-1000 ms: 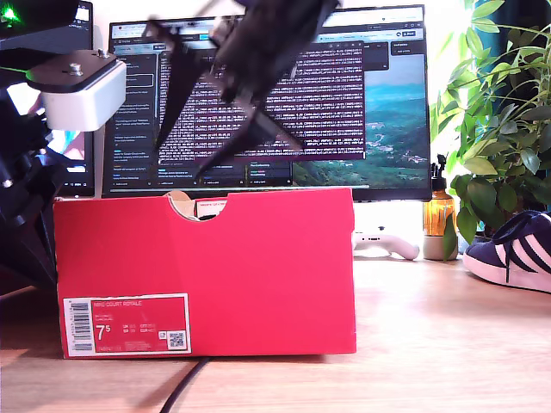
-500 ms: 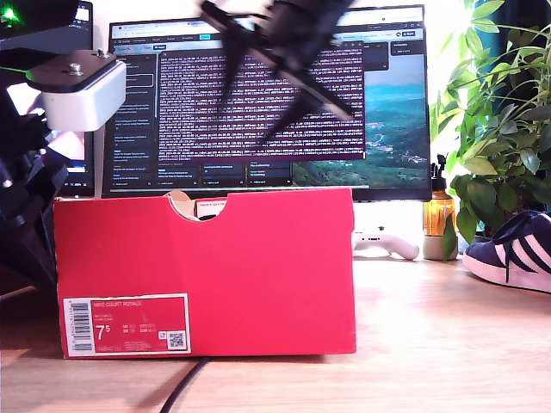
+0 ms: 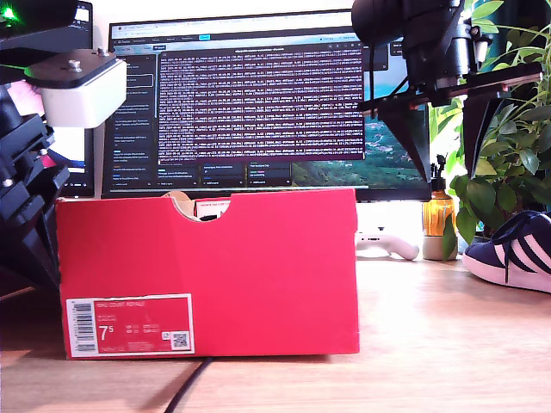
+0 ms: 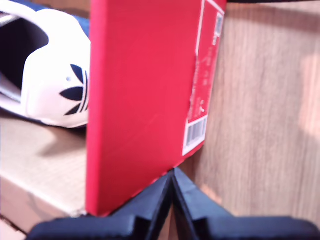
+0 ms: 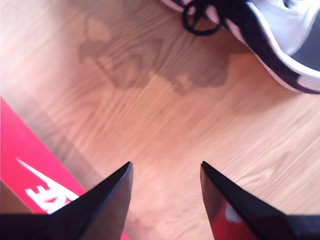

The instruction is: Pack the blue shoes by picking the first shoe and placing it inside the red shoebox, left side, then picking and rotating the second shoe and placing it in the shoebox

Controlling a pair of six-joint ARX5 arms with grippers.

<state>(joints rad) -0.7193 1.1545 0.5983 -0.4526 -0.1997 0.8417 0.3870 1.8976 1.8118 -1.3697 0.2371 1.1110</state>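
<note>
Navy suede shoe (image 3: 515, 251), white stripes, white sole: on the wooden table (image 3: 430, 344) at the exterior view's right, below and ahead of my second gripper (image 5: 166, 176), jaws spread wide, empty. 1 shoe with white heel (image 4: 50, 80) lies inside the red shoebox (image 3: 207, 271), glossy cardboard, notched rim. My first gripper (image 4: 172, 187), tips pressed together, sits at the box's labelled wall.

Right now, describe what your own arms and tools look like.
My second gripper, the tool in the second wrist view, ends in two glossy black fingers that taper to sharp triangular points. In the exterior view the same tool hangs from a bulky black housing with a flat crossbar edged in reddish brown. My first gripper shows matte black wedge-shaped fingers.
</note>
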